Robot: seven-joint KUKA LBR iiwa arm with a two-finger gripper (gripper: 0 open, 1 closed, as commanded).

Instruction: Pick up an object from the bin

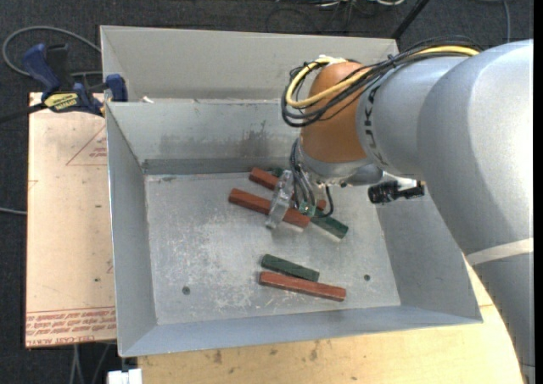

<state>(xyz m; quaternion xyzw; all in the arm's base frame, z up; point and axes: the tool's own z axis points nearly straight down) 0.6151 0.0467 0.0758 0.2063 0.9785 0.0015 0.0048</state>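
My gripper (287, 201) reaches down into the middle of the bin, below the orange wrist cover. One grey finger (279, 204) rests on a red-brown stick (251, 200) that lies slanted on the floor. A shorter red-brown stick (262, 176) lies just behind it. A dark green stick (331, 226) pokes out to the right from under the gripper. Whether anything sits between the fingers is hidden.
Near the front of the bin lie a dark green stick (290, 267) and, touching it, a long red-brown stick (303, 286). The arm covers the bin's right side. The left half of the floor is bare metal.
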